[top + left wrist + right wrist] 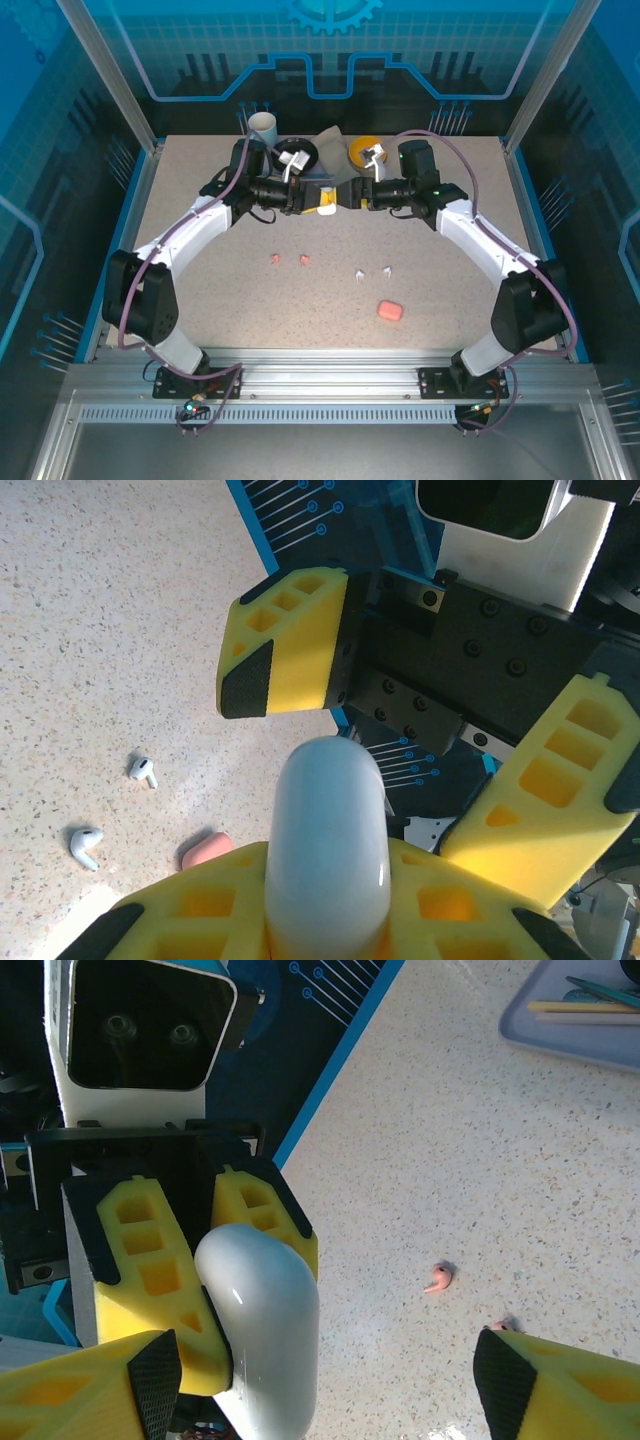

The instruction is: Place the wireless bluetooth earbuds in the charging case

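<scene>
The table [200, 300] is pale and speckled, like sand with tiny dark dots. At its far edge stands a white cup [263, 128]. Just beside the cup sits a black dish [310, 150]. Next comes a crumpled grey-brown thing [330, 143], and then an orange bowl [355, 148]. Blue walls [330, 40] with light lines drawn on them go around the table. A silver metal rail [320, 385] runs along the near edge. The right wrist view catches a pale blue tray [560, 1035] on the table — thin sticks [585, 1007] lie in it.
</scene>
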